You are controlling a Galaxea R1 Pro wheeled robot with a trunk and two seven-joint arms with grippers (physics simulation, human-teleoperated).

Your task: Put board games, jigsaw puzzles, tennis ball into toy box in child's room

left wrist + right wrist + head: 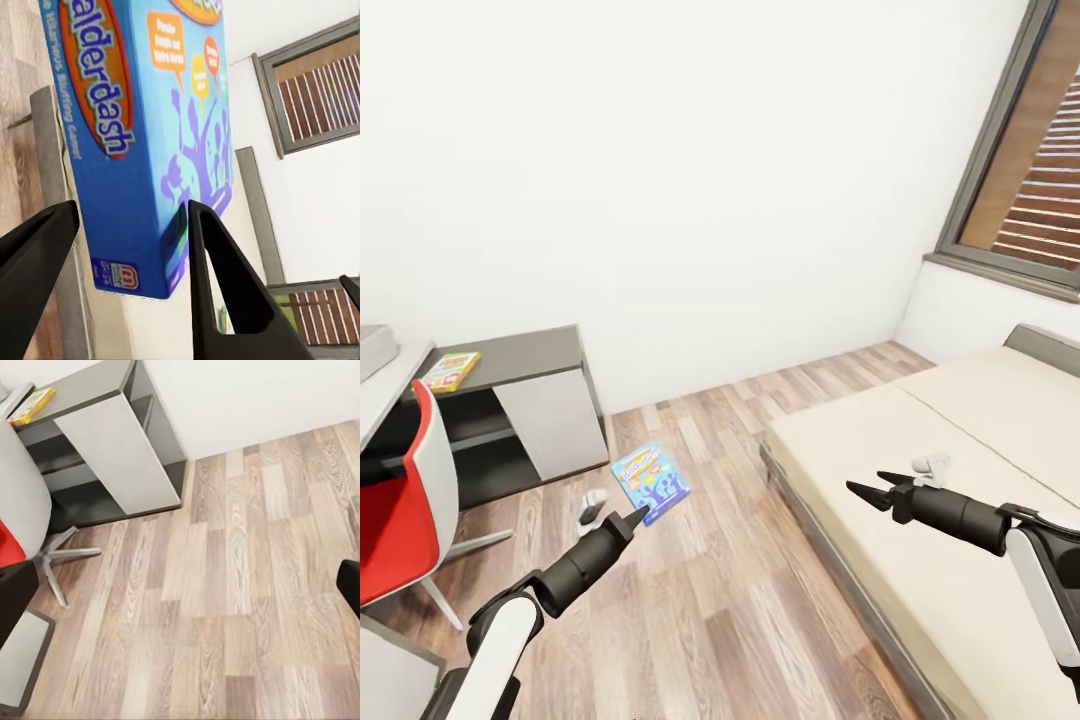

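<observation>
Here the blue board game sits between the left gripper fingers.

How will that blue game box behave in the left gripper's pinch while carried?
The blue game box looks thin, flat and rigid, so probably light and unlikely to flop. The left gripper seems to hold it only near one end, so it may pivot. Its printed faces look smooth, possibly slippery.

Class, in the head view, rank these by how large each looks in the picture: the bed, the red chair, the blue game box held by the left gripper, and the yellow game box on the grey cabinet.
1. bed
2. red chair
3. blue game box, held by the left gripper
4. yellow game box, on the grey cabinet

The yellow box lies farther from the camera, so the last two places reflect appearance only.
</observation>
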